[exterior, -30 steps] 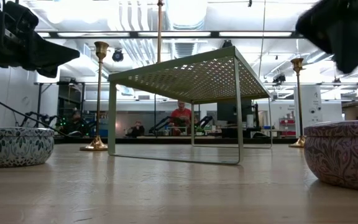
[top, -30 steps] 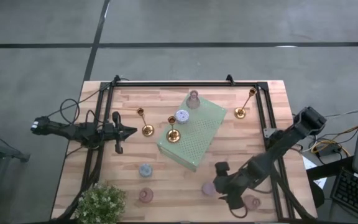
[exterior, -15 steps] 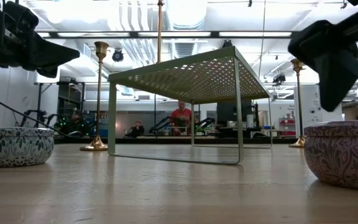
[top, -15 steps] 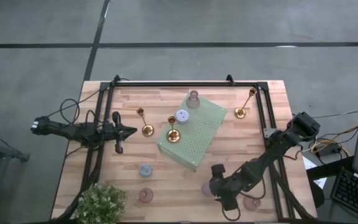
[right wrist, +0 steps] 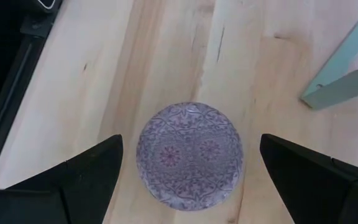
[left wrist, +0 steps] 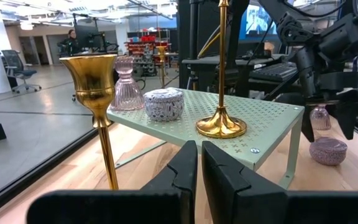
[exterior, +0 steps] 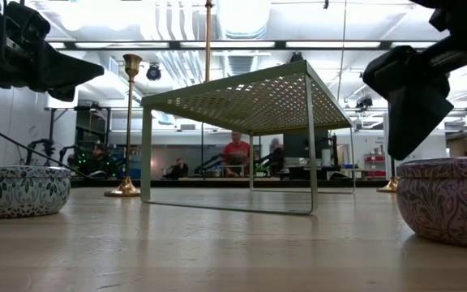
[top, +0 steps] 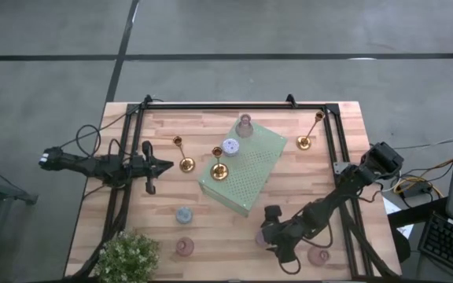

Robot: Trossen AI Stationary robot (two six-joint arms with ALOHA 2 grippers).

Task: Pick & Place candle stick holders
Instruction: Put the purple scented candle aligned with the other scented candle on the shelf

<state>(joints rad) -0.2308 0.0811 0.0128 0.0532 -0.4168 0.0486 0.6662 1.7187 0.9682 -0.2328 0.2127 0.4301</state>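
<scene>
Right wrist view shows the right gripper's (right wrist: 188, 171) two dark fingers (right wrist: 82, 174) spread as wide as they go, one on each side of a squat lilac holder (right wrist: 189, 154) that sits on the bare wood, not yet touched. Over the last second the fingers have opened the last bit and the arm has swung in from the table's near right edge, so the gripper (top: 278, 236) now hangs right over that holder, where a moment ago it was off to the side by the pink holder (top: 318, 255). This looks like the line-up before a descent and a grasp; nothing is lifted yet. The left gripper (top: 167, 166) has not moved: its fingers (left wrist: 180, 171) stand nearly shut and empty, just beside a gold candlestick (top: 185, 163) on the left of the green rack (top: 270, 161). Another gold candlestick (top: 219, 171) and a small patterned holder (top: 230, 147) stand on the rack
</scene>
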